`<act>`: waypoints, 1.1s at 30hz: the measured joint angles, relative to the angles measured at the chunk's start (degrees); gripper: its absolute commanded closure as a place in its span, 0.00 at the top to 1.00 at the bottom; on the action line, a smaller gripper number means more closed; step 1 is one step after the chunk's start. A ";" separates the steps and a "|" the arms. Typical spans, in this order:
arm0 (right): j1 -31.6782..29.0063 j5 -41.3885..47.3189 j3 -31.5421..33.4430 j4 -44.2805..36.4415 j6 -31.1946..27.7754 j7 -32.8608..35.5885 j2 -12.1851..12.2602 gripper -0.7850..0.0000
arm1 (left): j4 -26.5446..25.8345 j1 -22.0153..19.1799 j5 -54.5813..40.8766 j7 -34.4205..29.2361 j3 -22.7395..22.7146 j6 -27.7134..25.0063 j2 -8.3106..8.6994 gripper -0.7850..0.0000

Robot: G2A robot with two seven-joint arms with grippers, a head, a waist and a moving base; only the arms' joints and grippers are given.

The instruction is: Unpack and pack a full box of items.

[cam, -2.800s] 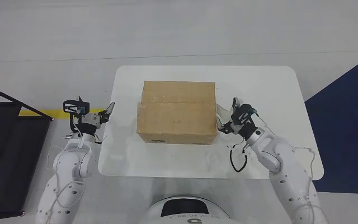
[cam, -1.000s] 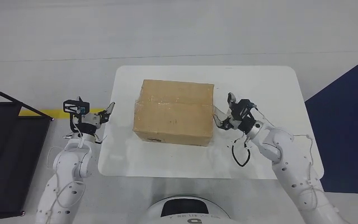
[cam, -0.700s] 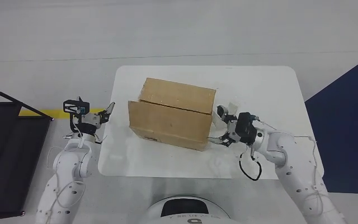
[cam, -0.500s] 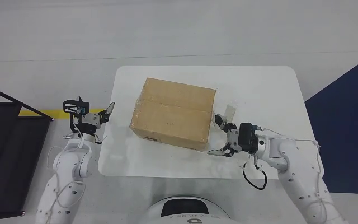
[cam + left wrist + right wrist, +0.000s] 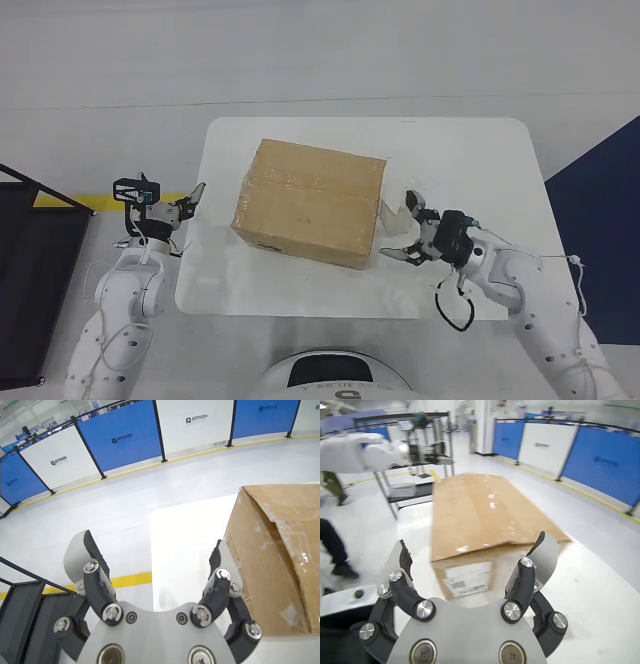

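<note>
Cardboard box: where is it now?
In the top view the cardboard box sits slightly skewed on the white table, between the left gripper and the right gripper.

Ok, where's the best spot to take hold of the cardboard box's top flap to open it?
Grip the top flap edge at the end of the cardboard box facing the right pincer, coming from that side. There the edge bows up off the end wall, leaving a gap a fingertip could probably slip under.

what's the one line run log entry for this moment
box shut, taped, skewed on table | left tool open, at table's left edge | right tool open, empty, at box's right end
</note>
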 measured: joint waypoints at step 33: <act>11.05 1.18 -7.19 6.92 16.25 11.81 -3.45 1.00 | 0.00 0.00 0.00 0.00 0.00 0.00 0.00 1.00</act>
